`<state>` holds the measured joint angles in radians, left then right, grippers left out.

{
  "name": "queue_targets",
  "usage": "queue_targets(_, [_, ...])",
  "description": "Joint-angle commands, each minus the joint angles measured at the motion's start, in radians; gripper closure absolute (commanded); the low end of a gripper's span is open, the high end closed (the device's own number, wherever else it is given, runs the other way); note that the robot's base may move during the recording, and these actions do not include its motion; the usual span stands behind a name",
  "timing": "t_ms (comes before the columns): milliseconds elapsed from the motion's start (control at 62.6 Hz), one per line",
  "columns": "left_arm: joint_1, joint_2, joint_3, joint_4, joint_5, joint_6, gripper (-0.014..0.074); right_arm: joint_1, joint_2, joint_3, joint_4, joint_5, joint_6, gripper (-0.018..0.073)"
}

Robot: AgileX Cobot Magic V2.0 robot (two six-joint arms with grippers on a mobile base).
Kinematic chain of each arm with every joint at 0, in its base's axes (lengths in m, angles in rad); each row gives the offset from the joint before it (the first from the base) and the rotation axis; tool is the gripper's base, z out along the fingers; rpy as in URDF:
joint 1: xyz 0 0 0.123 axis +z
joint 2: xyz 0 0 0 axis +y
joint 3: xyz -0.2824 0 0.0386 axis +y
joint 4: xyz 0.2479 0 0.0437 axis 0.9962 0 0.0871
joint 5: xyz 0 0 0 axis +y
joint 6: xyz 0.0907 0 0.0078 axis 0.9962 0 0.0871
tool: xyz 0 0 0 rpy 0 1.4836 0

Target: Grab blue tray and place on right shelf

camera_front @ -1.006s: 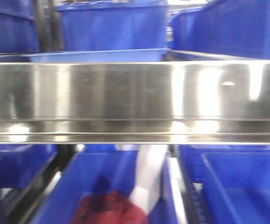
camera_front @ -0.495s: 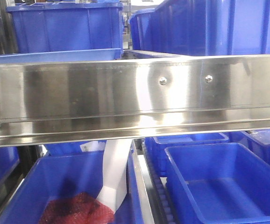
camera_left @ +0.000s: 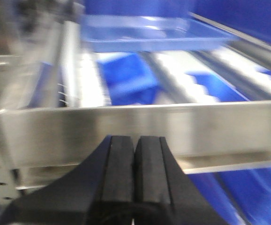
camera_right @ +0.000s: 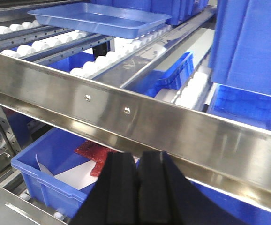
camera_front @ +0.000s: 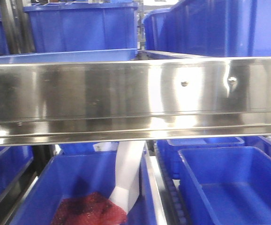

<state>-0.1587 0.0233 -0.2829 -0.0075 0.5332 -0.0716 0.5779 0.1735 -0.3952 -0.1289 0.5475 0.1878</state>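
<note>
The blue tray (camera_right: pixel 100 18) is shallow and light blue and lies on the roller lanes of the steel rack, behind the front rail. It also shows blurred in the left wrist view (camera_left: pixel 149 33), and its rim shows above the rail in the front view (camera_front: pixel 65 56). The stainless-steel shelf rail (camera_front: pixel 126 98) with two small screws spans every view (camera_right: pixel 182 129) (camera_left: pixel 149 126). My left gripper (camera_left: pixel 135 140) is shut and empty, in front of the rail. My right gripper (camera_right: pixel 139 157) is shut and empty, just below and in front of the rail, well short of the tray.
Deep dark blue bins (camera_front: pixel 81 28) (camera_right: pixel 250 42) stand on the same level behind and to the right of the tray. Below the rail, one bin (camera_right: pixel 46 164) holds a red mesh and a white sheet, and another bin (camera_front: pixel 229 187) is beside it. White rollers (camera_right: pixel 107 58) line the lanes.
The front view of the rack slid left, then a little back to the right, and the blur cleared. The rail's screws now sit further right in the frame.
</note>
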Motion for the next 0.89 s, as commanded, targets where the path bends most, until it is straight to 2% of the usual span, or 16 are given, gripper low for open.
queue_targets(0, [0.070, -0.031, 0.074, 0.007, -0.246, 0.007, 0.0645, 0.002, 0.009, -0.028, -0.017, -0.077, -0.011, 0.0543])
queue_targets(128, [0.164, -0.049, 0.233, 0.002, -0.482, 0.007, 0.0645, 0.002, 0.009, -0.028, -0.017, -0.077, -0.011, 0.0543])
queue_targets(224, [0.201, -0.049, 0.351, -0.004, -0.671, 0.005, 0.0645, 0.002, 0.009, -0.028, -0.017, -0.077, -0.011, 0.0543])
queue_targets(272, [0.209, -0.049, 0.334, -0.004, -0.580, 0.005, 0.0645, 0.002, 0.009, -0.028, -0.017, -0.075, -0.011, 0.0543])
queue_targets(878, [0.208, -0.049, 0.343, -0.004, -0.568, 0.005, 0.0645, 0.002, 0.009, -0.028, -0.017, -0.076, -0.011, 0.0543])
